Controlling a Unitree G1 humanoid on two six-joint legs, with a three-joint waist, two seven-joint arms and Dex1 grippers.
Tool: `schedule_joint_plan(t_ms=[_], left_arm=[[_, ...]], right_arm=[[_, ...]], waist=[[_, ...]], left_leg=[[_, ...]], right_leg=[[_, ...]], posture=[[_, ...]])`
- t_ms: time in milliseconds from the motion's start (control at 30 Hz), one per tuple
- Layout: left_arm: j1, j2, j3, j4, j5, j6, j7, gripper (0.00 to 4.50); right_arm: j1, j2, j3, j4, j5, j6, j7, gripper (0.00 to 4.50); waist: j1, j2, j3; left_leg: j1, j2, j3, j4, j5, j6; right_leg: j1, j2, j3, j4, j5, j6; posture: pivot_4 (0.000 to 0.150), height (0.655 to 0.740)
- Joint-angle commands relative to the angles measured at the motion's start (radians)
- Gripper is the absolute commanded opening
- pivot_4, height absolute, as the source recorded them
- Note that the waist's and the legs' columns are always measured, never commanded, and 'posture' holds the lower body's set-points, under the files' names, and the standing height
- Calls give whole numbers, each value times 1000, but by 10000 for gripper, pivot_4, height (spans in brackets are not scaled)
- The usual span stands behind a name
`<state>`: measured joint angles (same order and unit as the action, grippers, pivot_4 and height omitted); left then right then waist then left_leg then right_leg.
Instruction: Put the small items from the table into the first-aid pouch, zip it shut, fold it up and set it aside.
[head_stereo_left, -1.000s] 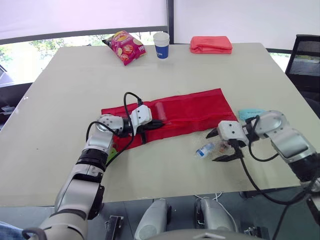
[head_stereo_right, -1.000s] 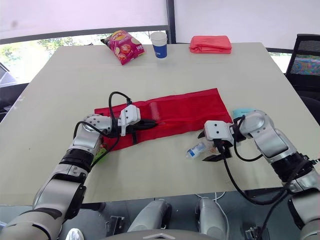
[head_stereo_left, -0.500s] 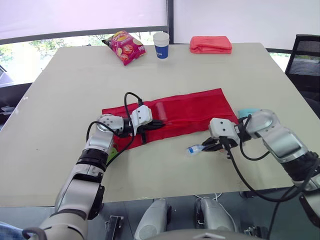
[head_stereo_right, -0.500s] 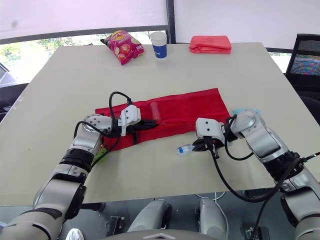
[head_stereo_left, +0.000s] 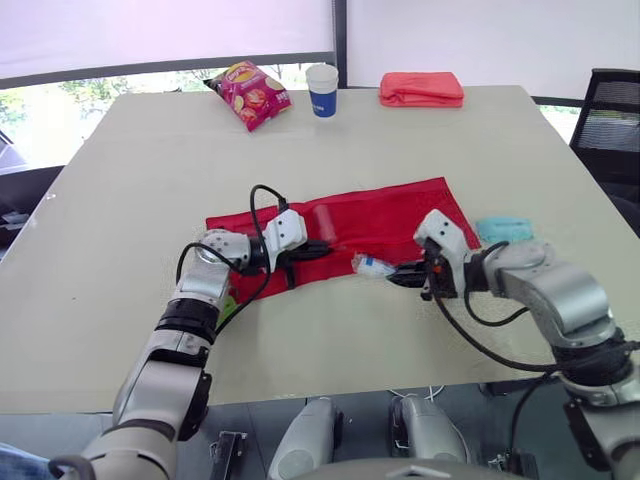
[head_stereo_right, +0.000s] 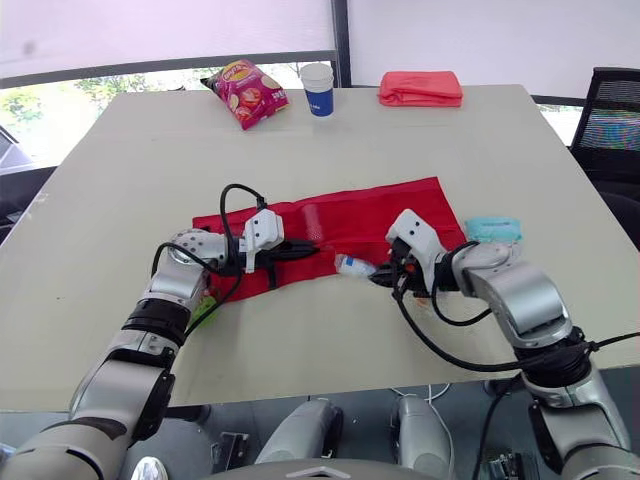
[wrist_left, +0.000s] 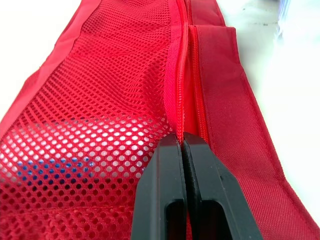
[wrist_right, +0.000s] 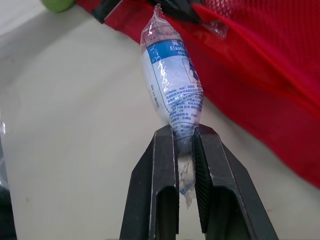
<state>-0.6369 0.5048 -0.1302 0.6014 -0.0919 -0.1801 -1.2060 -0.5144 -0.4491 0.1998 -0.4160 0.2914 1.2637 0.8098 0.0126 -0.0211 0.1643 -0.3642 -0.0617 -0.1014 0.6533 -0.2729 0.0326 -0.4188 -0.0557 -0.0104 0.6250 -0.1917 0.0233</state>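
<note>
now bandage packet (wrist_right: 172, 85) in right hand (wrist_right: 185, 172)

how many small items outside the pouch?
3: wrapped packet in the right fingers, teal packet right of the pouch, green thing by the left forearm; more may be hidden.

Beige table (head_stereo_left: 150, 170): red mesh pouch (head_stereo_left: 390, 220) at centre, teal packet (head_stereo_left: 503, 229) near it, and (along the far edge) chip bag (head_stereo_left: 250, 93), paper cup (head_stereo_left: 322, 90), folded red cloth (head_stereo_left: 422, 88).
</note>
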Motion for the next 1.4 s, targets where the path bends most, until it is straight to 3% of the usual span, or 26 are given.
schedule_joint_plan(t_ms=[33,233,533,933,1400], left_arm=[[10,-4,5,-60,-22,25,-1,0],[32,3,5,-109,-27,53,-3,0],[56,-8,-7,-156,-32,73,-6,0],[27,-39,33,-123,-49,45,55,0],[136,0,8,-237,-72,31,-8,0]], right_arm=[[-31,42,5,-17,-13,101,-123,1033],[-108,234,-109,88,-19,239,-300,1033],[-191,419,-215,208,-30,243,-473,1033],[-164,351,-114,163,56,323,-450,1033],[-250,528,-358,277,12,314,-592,1033]], waist=[[1,0,0],[-3,0,0],[-15,1,-1],[-25,1,-1],[-27,2,-1]], left_leg=[[0,0,0,0,0,0],[0,-1,0,0,1,-2],[0,-2,0,-1,2,-3],[0,-3,0,-1,0,0],[0,-3,0,-2,0,0]], right_leg=[[0,0,0,0,0,0],[-2,1,1,1,0,-1],[-3,1,2,2,1,-1],[-3,1,1,2,1,-1],[-4,1,2,2,1,-1]], posture=[[1500,7395],[1500,7395],[1500,7395],[1500,7395],[1500,7395]])
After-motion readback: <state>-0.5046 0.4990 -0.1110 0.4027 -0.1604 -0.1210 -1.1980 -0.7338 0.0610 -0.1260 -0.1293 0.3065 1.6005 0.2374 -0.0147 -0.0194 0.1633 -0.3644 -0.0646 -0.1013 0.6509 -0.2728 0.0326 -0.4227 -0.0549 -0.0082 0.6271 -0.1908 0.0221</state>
